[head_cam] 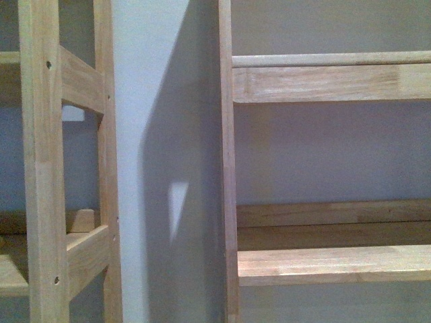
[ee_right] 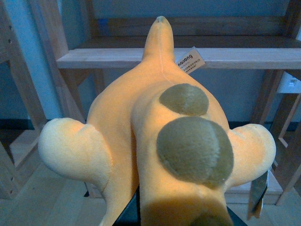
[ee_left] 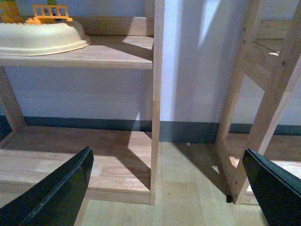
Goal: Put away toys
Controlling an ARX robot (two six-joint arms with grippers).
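The plush toy [ee_right: 155, 141] is soft, matt, fuzzy cloth. The shelves [head_cam: 330, 264] are smooth, pale, matt wood. The fingers [ee_left: 61, 188] of my left pincer [ee_left: 168, 153] are smooth, faintly glossy black plastic.

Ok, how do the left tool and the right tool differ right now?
The left tool is open and empty; the right tool grips the orange plush animal. The left tool's black fingers show plainly; the right tool's are mostly hidden by the plush. Both face wooden shelves.
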